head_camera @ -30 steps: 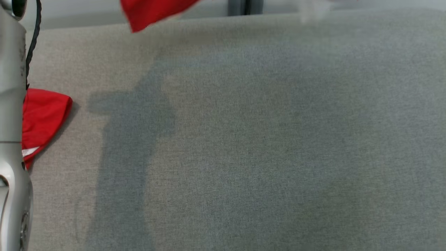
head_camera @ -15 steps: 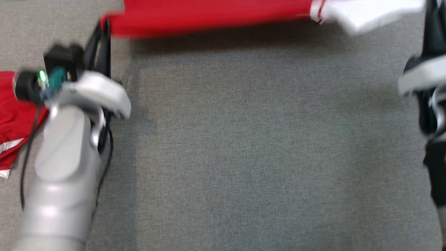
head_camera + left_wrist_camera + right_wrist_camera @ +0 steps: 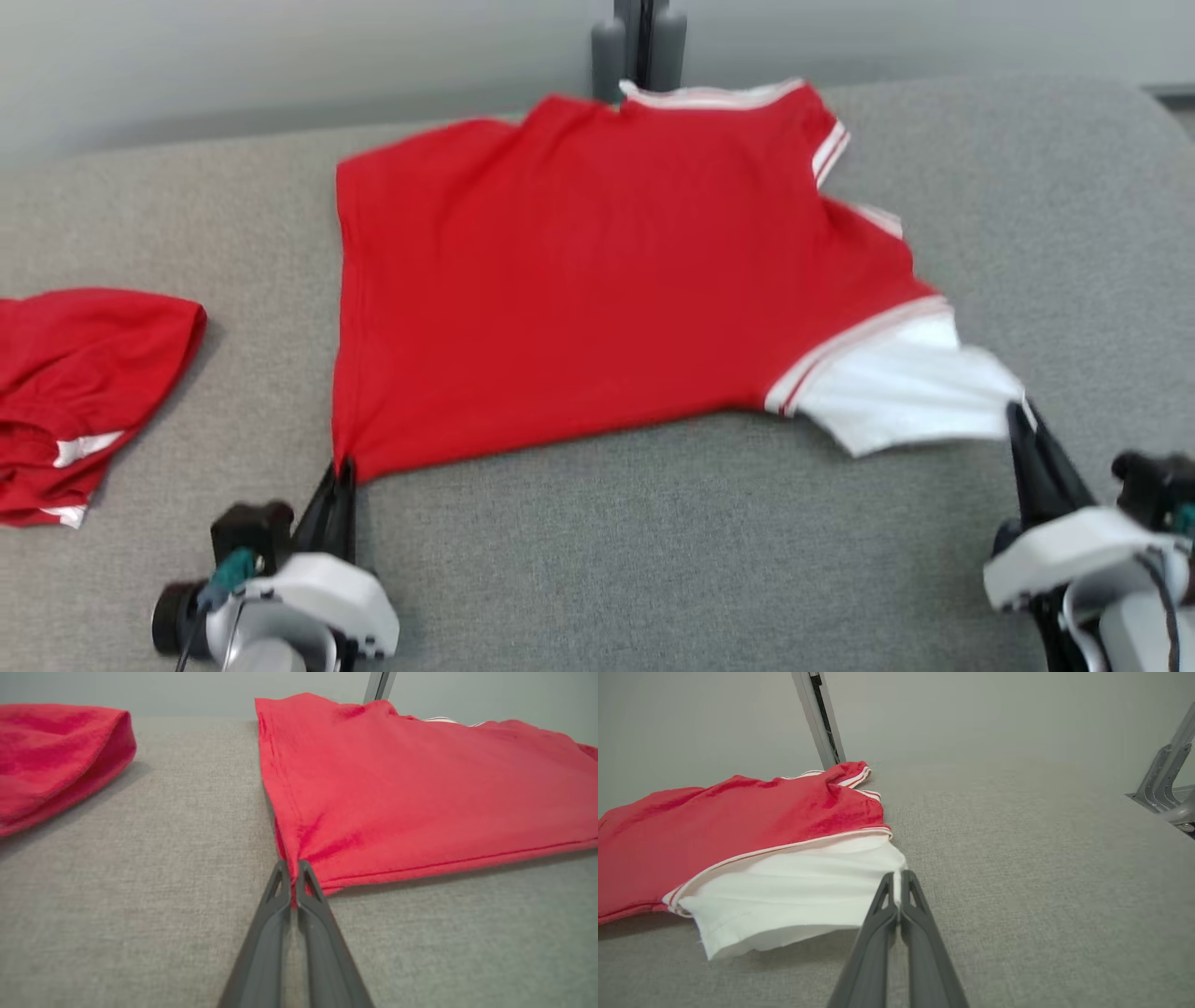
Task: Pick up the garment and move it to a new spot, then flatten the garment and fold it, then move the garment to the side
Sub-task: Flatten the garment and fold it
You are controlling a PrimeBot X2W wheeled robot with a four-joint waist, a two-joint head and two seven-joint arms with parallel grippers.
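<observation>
The garment [image 3: 597,280] is a red shirt with white striped trim and a white sleeve, spread over the grey cloth table [image 3: 653,560]. My left gripper [image 3: 344,467] is shut on its near left hem corner, seen pinched between the dark fingers in the left wrist view [image 3: 293,870]. At the lower right, my right gripper [image 3: 1019,415] is shut on the edge of the white sleeve [image 3: 906,392]. The right wrist view shows that sleeve edge [image 3: 794,891] clamped at the fingertips of the right gripper [image 3: 897,877]. The garment [image 3: 738,821] lies slightly raised off the cloth near both grips.
A second red garment [image 3: 84,383] lies bunched at the table's left edge, also in the left wrist view [image 3: 56,756]. A grey post [image 3: 639,42] stands behind the table's far edge. A metal frame [image 3: 1167,784] shows at the far right.
The head camera has swung a lot, so the whole picture shifted. The garment, earlier hanging stretched high between both grippers, now lies spread on the table with both grippers low at its near edge.
</observation>
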